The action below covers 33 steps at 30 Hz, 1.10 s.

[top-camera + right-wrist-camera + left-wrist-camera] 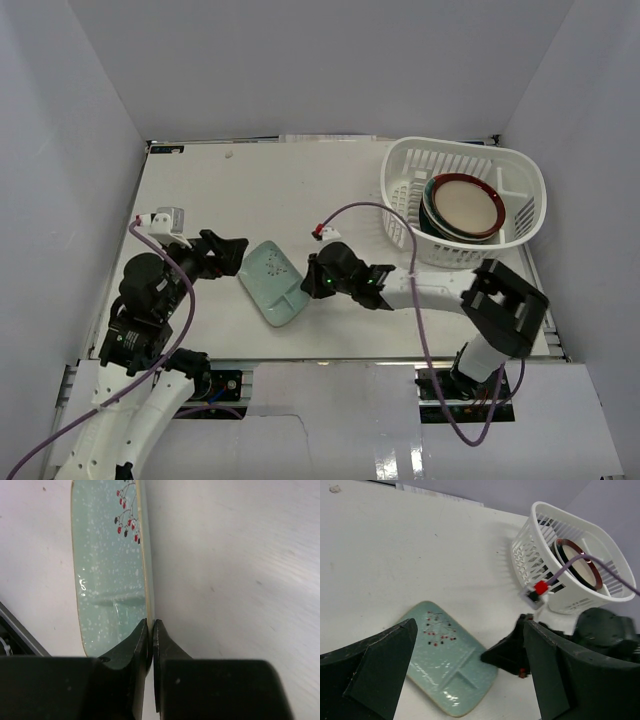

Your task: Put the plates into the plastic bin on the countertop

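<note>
The pale-green plate is held up off the white desk, between the two tools. Its right edge is pinched by the right tool. The left tool is held spread wide, just beside the plate's left end. Other plates are stacked inside the white bin at the far right corner.

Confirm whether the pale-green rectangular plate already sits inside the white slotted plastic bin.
No, the pale-green rectangular plate is held above the white countertop, apart from the white slotted plastic bin at the far right.
</note>
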Motion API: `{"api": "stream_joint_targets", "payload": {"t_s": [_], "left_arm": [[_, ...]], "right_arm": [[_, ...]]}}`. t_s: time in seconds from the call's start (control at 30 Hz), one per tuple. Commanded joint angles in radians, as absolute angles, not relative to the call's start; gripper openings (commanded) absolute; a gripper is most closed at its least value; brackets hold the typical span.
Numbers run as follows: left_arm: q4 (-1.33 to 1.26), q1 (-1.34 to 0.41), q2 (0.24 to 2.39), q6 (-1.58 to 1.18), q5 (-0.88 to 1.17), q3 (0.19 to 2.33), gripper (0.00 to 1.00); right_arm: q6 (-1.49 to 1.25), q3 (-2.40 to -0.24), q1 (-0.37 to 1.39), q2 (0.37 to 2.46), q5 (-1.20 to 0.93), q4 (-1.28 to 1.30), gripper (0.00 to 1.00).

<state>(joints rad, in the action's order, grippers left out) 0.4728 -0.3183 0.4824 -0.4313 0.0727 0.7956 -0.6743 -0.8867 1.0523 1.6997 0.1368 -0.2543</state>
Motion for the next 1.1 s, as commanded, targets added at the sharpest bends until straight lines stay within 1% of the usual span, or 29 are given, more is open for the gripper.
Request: {"api": "stream_joint_targets", "payload": {"t_s": [0.0,0.07,0.1,0.17,0.2,0.23,0.27,0.3,0.37,0.4,0.47,0.5,0.53,0.6,0.73,0.8,0.9,1.0,1.07], "left_arm": [[0.482,-0.324,0.431,-0.4,0.054,0.784,0.98],[0.482,-0.325,0.414,-0.387,0.054,0.772,0.98],[0.48,-0.325,0.416,-0.384,0.064,0.762,0.98],[0.474,-0.325,0.408,-0.387,0.087,0.736,0.98],[0.46,-0.327,0.402,-0.39,0.101,0.701,0.98],[0.454,-0.327,0.394,-0.394,0.118,0.681,0.98],[0.448,-0.327,0.379,-0.406,0.121,0.66,0.98],[0.431,-0.327,0.37,-0.413,0.123,0.617,0.98],[0.426,-0.325,0.365,-0.413,0.129,0.606,0.98],[0.428,-0.327,0.365,-0.414,0.135,0.612,0.98],[0.422,-0.327,0.365,-0.411,0.132,0.606,0.98],[0.423,-0.325,0.368,-0.408,0.13,0.606,0.98],[0.425,-0.327,0.37,-0.408,0.133,0.604,0.98],[0.425,-0.327,0.364,-0.408,0.14,0.603,0.98],[0.425,-0.33,0.35,-0.408,0.138,0.597,0.98],[0.423,-0.333,0.347,-0.408,0.138,0.597,0.98],[0.423,-0.334,0.337,-0.41,0.133,0.595,0.98],[0.425,-0.336,0.333,-0.41,0.133,0.594,0.98],[0.425,-0.336,0.334,-0.411,0.133,0.595,0.98]], "right_arm": [[-0.611,-0.859,0.993,1.376,0.192,-0.276,0.08],[-0.575,-0.87,0.945,1.26,0.175,-0.194,0.08],[-0.569,-0.877,0.877,1.156,0.161,-0.157,0.08],[-0.557,-0.893,0.786,1.062,0.092,-0.071,0.08],[-0.551,-0.9,0.734,0.98,0.077,-0.042,0.08],[-0.52,-0.911,0.633,0.947,0.075,-0.008,0.08],[-0.505,-0.939,0.577,0.919,0.078,0.077,0.08],[-0.494,-0.955,0.442,0.887,0.071,0.113,0.08],[-0.465,-0.985,0.289,0.877,-0.044,0.158,0.08],[-0.463,-1.002,0.144,0.882,-0.078,0.178,0.08],[-0.472,-1.006,0.019,0.9,-0.181,0.178,0.08],[-0.494,-1.005,-0.106,0.928,-0.211,0.176,0.08],[-0.511,-1.002,-0.156,0.942,-0.262,0.175,0.08],[-0.543,-0.993,-0.227,0.977,-0.267,0.167,0.08],[-0.615,-0.945,-0.308,1.018,-0.264,0.105,0.08],[-0.638,-0.927,-0.345,1.055,-0.296,0.086,0.08],[-0.653,-0.897,-0.357,1.089,-0.305,0.066,0.08],[-0.65,-0.868,-0.359,1.097,-0.269,0.064,0.08],[-0.652,-0.842,-0.359,1.092,-0.268,0.066,0.17]]}}
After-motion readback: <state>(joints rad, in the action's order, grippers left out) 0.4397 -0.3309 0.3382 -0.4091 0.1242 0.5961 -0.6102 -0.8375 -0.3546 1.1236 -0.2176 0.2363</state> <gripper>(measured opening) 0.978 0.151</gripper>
